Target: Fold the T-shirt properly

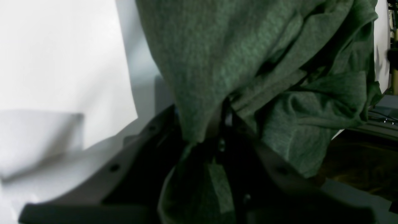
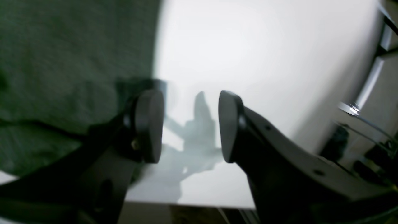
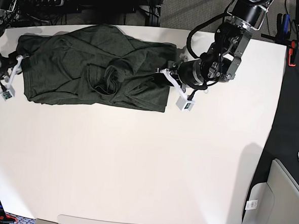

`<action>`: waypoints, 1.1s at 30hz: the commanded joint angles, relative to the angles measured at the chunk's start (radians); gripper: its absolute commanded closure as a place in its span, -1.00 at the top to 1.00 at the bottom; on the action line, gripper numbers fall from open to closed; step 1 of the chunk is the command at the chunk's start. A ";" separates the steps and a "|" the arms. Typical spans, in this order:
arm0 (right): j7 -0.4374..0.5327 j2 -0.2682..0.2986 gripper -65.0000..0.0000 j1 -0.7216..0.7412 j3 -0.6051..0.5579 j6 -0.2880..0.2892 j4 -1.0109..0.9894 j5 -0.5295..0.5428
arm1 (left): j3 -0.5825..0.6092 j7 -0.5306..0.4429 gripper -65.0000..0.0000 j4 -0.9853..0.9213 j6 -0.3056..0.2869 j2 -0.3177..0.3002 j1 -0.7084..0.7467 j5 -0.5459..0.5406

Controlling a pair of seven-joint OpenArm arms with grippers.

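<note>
Your left gripper (image 1: 217,133) is pinched on a bunched edge of the dark olive-green heathered knit T-shirt (image 3: 96,68), at the garment's end nearest the middle of the white counter (image 3: 136,162). Your right gripper (image 2: 190,126) stands spread with nothing between its pads, just beside the shirt's opposite edge. The shirt lies rumpled across the counter's far side.

White table (image 3: 136,162); dark olive-green T-shirt (image 3: 81,72) lies rumpled across far edge, sleeves bunched.
</note>
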 commanded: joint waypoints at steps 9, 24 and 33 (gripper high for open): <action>0.005 0.012 -0.09 0.028 0.009 -0.002 -0.127 0.136 | -0.005 0.011 -0.90 0.008 0.014 -0.030 -0.009 0.021; -0.086 -0.011 -0.09 0.022 0.008 -0.002 -0.149 0.250 | -0.005 0.011 -0.90 0.008 0.014 -0.022 -0.009 0.021; -0.137 -0.041 -0.09 0.020 0.006 -0.002 -0.147 0.310 | -0.005 0.011 -0.90 0.008 0.014 -0.021 -0.009 0.019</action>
